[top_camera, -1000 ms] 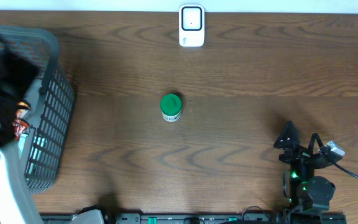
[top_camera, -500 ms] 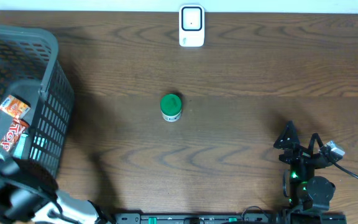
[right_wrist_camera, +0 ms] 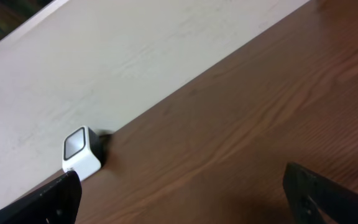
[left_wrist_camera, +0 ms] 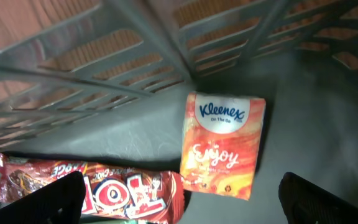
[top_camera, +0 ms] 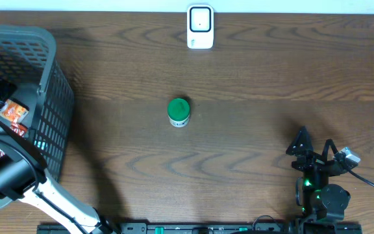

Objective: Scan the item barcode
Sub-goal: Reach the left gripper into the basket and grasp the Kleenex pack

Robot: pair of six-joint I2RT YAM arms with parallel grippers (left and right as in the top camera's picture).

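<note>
Overhead, you see a wooden table [top_camera: 252, 78] with a grey basket [top_camera: 60, 117] at its left edge and the left arm [top_camera: 50, 195] reaching into it. Inside, the left gripper [left_wrist_camera: 182, 202] hangs wide open over a Kleenex pack [left_wrist_camera: 224, 144] and a red snack packet [left_wrist_camera: 92, 190], with the basket wall close behind them. A white scanner [top_camera: 200, 27] stands at the far edge and a green-lidded jar [top_camera: 178, 110] sits mid-table; the right gripper [top_camera: 314, 144] rests wide open and empty near the front right.

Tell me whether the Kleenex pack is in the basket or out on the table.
In the basket: the Kleenex pack lies flat on its floor, lattice walls behind, beside a red snack wrapper.
</note>
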